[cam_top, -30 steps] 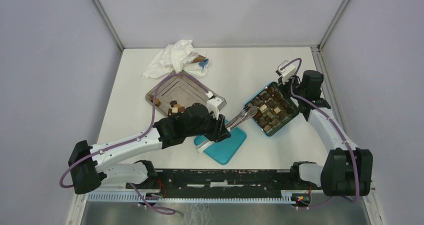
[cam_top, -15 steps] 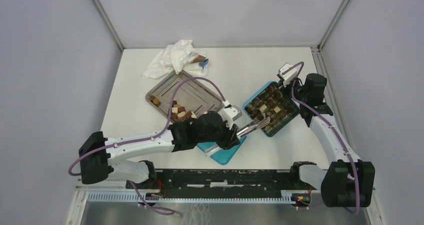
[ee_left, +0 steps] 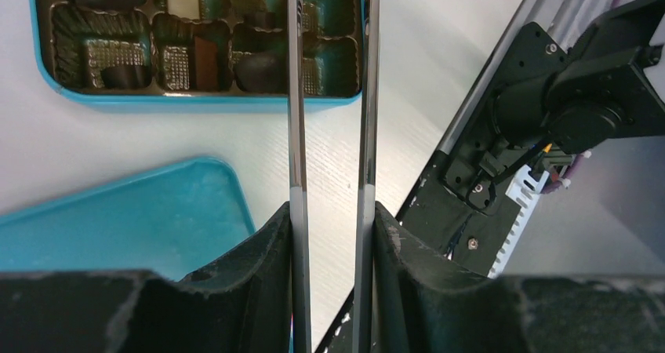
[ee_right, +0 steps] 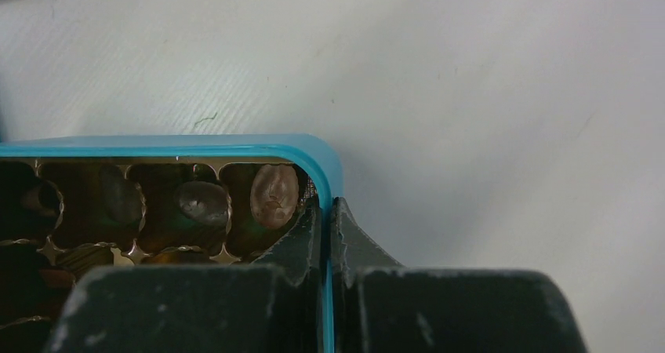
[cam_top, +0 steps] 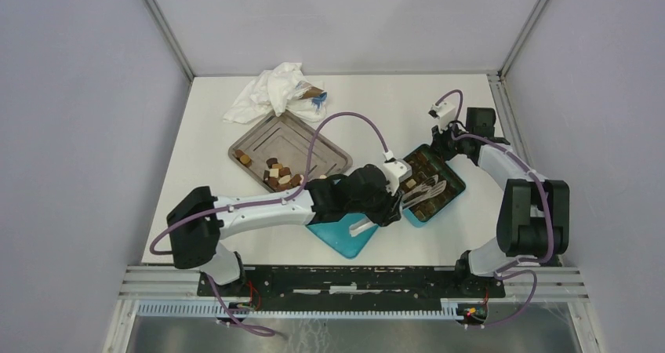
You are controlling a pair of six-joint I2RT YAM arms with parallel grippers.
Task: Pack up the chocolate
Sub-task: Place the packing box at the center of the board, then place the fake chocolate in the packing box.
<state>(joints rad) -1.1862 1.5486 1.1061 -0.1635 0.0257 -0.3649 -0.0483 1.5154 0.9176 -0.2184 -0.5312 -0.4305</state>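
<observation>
Chocolate pieces [cam_top: 280, 174] lie on the metal tray [cam_top: 302, 137]; more chocolate [cam_top: 426, 165] fills cells of the teal box [cam_top: 461, 185]. My left gripper [cam_top: 394, 201] is shut on metal tongs [cam_top: 423, 190], which reach over the box. In the left wrist view the tongs [ee_left: 296, 94] run up between my gripper's [ee_left: 331, 209] fingers, past the box [ee_left: 196, 102] and its chocolate [ee_left: 259, 68]; their tips are out of frame. My right gripper [cam_top: 441, 136] is shut on the box's far wall [ee_right: 196, 145]. The right wrist view shows the gripper [ee_right: 325, 212] pinching the rim beside a brown chocolate [ee_right: 273, 194].
The teal lid [cam_top: 345, 234] lies flat near the front edge, under my left forearm, and shows in the left wrist view as the lid [ee_left: 118, 220]. A crumpled white cloth [cam_top: 270, 90] with a wrapper sits at the back left. The black base rail [ee_left: 502, 157] lies close by.
My left arm has swung right, carrying the tongs farther over the box. The right arm has folded in, and the box has shifted slightly nearer.
</observation>
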